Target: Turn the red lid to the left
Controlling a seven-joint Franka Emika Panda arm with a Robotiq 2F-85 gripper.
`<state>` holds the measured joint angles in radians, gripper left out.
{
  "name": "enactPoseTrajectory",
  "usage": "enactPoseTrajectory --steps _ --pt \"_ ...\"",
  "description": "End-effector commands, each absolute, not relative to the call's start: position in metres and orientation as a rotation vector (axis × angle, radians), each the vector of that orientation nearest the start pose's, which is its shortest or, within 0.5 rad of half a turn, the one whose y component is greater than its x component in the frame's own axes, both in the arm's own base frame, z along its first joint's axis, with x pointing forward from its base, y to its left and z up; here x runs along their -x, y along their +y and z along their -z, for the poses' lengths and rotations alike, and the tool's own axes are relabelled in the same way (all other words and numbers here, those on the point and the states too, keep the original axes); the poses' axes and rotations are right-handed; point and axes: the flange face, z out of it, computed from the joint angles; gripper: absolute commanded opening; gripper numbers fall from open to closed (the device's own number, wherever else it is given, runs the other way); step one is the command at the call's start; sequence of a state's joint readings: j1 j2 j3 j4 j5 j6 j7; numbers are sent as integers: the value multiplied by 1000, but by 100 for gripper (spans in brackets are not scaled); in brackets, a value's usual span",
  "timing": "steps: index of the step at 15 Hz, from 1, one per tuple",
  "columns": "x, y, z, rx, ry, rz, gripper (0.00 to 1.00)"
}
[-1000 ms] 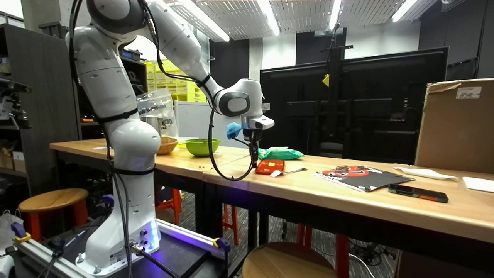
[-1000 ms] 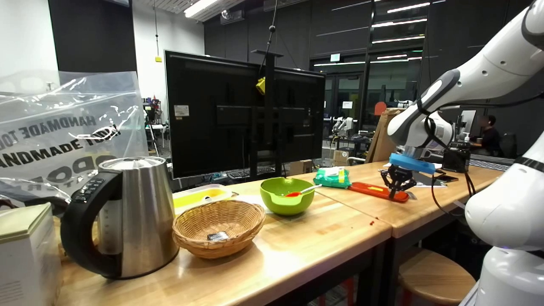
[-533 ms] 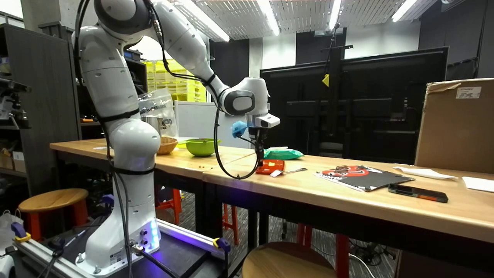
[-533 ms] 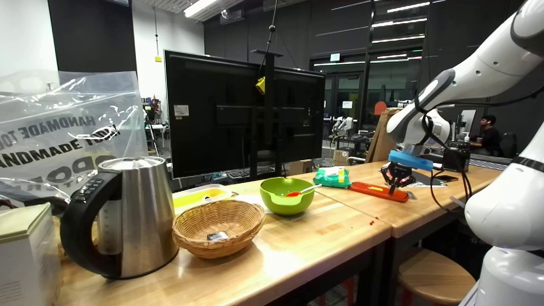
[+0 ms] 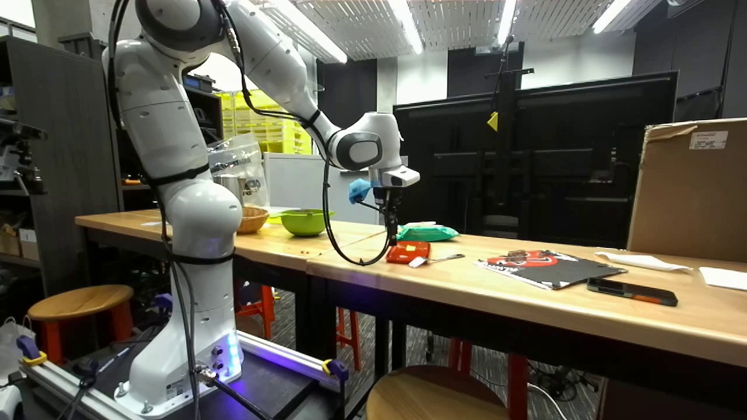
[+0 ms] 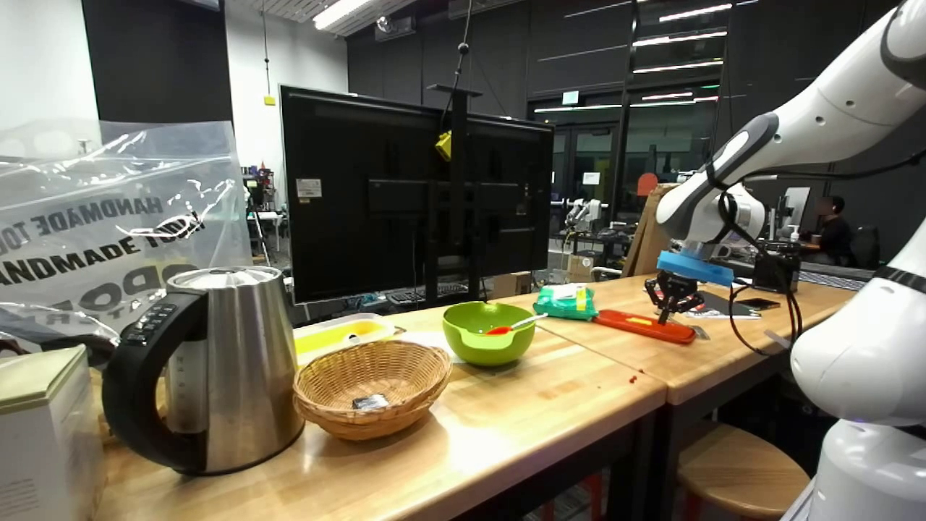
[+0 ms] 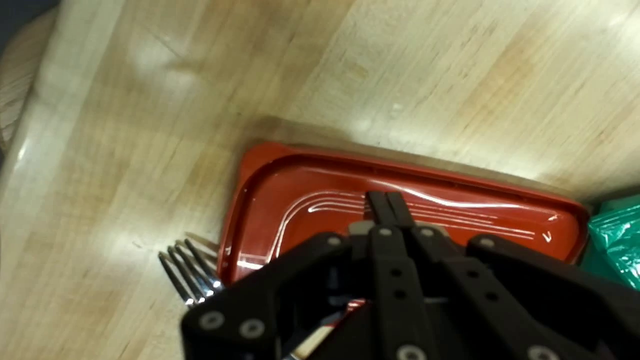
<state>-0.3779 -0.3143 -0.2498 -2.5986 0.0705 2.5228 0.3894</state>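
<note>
Closed end effector (image 7: 387,197) over the red lid (image 7: 300,212)
The lid lies flat on the tabletop (image 7: 150,150), a fork (image 7: 202,286) just beside one end and a green packet (image 7: 622,245) at the other; the end effector points down at the lid; whether the two touch, I cannot tell.

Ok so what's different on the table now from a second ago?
In an exterior view, the gripper has risen and shifted slightly to the right. It is shut; nothing was taken hold of or let go. The red lid has not visibly turned, and the fork and green bowl stayed put.
</note>
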Motion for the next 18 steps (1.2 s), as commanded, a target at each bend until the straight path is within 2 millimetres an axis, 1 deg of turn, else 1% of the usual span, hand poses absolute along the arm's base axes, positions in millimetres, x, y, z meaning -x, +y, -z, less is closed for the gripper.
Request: enactPoseTrajectory --steps 1,3,6,10,18 --pt "-346 -229 -381 2613 1520 374 0" --pt "-346 -216 -374 2624 1501 348 0" --pt "-343 -207 -361 2623 1504 304 0" --pt "-336 -215 -351 2604 1531 276 0" --pt "-331 -242 -355 2551 1587 292 0"
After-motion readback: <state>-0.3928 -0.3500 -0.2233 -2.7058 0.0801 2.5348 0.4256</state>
